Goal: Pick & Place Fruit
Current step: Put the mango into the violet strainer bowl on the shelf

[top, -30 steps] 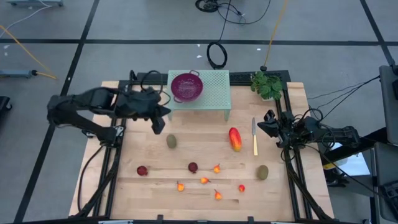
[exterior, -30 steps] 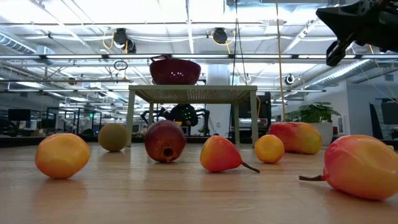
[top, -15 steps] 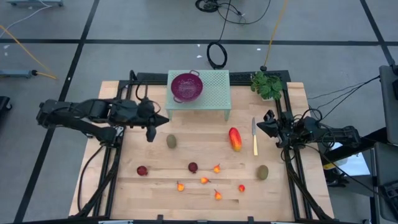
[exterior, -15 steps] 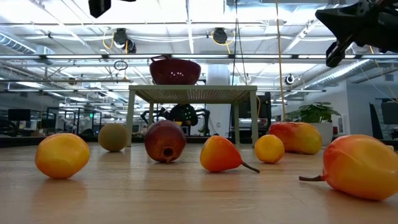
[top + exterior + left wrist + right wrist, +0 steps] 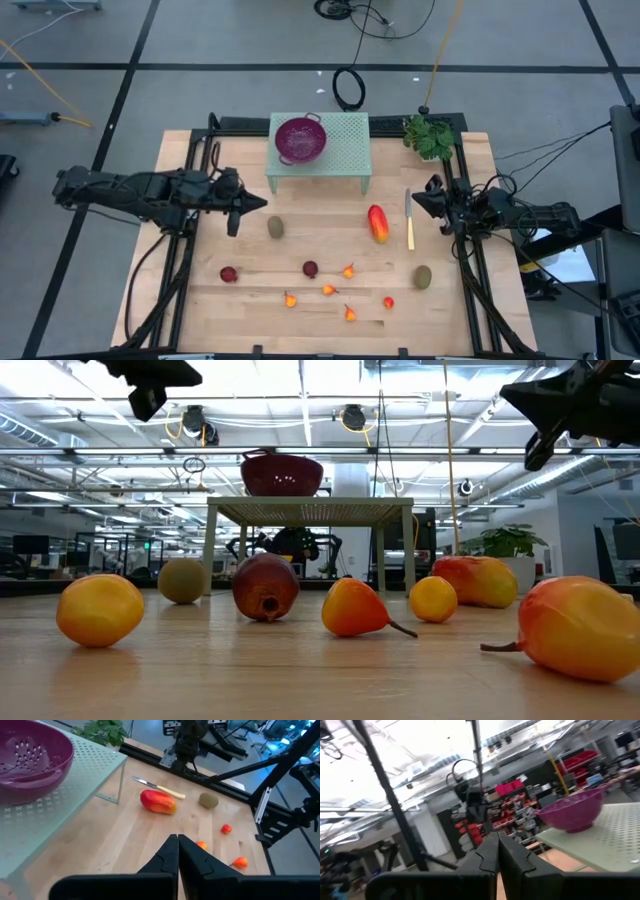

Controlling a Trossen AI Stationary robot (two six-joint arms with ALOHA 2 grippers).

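The fruit lies scattered on the wooden table (image 5: 200,300): a red-orange oblong (image 5: 378,223), two brown-green ovals (image 5: 276,227) (image 5: 423,276), two dark red balls (image 5: 229,274) (image 5: 310,268) and several tiny orange-red ones (image 5: 328,290). My left gripper (image 5: 262,202) (image 5: 177,840) hangs shut above the table's left side. It points toward the right edge, left of the nearer oval, and holds nothing. At the right edge my right gripper (image 5: 416,200) (image 5: 497,836) is shut and empty, raised near the knife.
A purple mesh bowl (image 5: 301,139) sits on a pale green perforated stand (image 5: 345,150) at the far middle. A yellow-handled knife (image 5: 409,220) lies right of the oblong fruit. A small green plant (image 5: 428,137) stands at the far right corner.
My left gripper has drawn back toward the table's left edge and sunk lower, coming into the top of the low view. It now points more nearly level. It has stayed shut. The fruit has not moved.
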